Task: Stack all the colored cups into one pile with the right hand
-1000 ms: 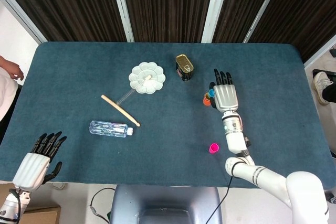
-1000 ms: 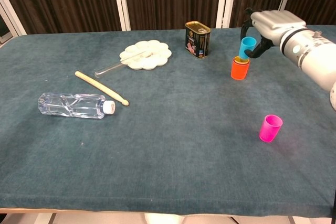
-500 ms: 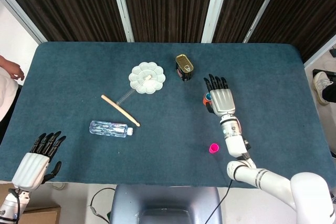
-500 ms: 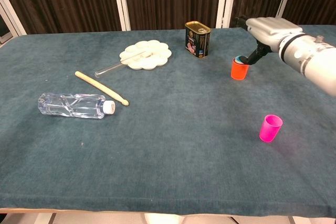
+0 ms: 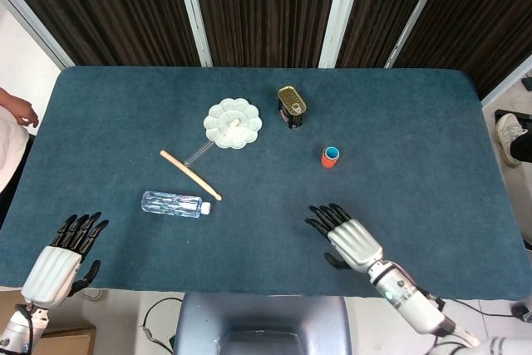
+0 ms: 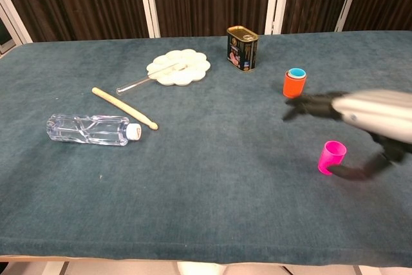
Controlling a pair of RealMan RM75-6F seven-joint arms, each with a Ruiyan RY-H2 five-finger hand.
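Pink plastic marks the unstacked cup (image 6: 331, 156), which stands upright on the blue-green counter (image 6: 212, 178) directly beneath the right hand (image 6: 360, 109) in the chest view; from the head view the hand (image 5: 349, 237) covers it completely. That hand is held flat, palm down, its dark fingers (image 5: 326, 217) spread and stretched toward the far side of the counter, gripping nothing; the chest view is motion-blurred, so whether the thumb touches the pink cup cannot be told. Its forearm runs back off the near edge of the counter. Beyond the fingertips, well apart from the hand, stands the orange cup (image 6: 293, 85) with the blue cup (image 6: 297, 73) nested inside it, rim showing on top. Farther still, and slightly to the left of the hand, is an upright tin can (image 6: 242, 47). Far to the hand's left lie a white flower-shaped palette (image 5: 233, 123), a wooden stick (image 5: 190, 175) and a clear plastic bottle (image 5: 174, 204) on its side. The left hand (image 5: 60, 262) hovers off the near left corner of the counter, fingers extended and slightly apart, holding nothing.
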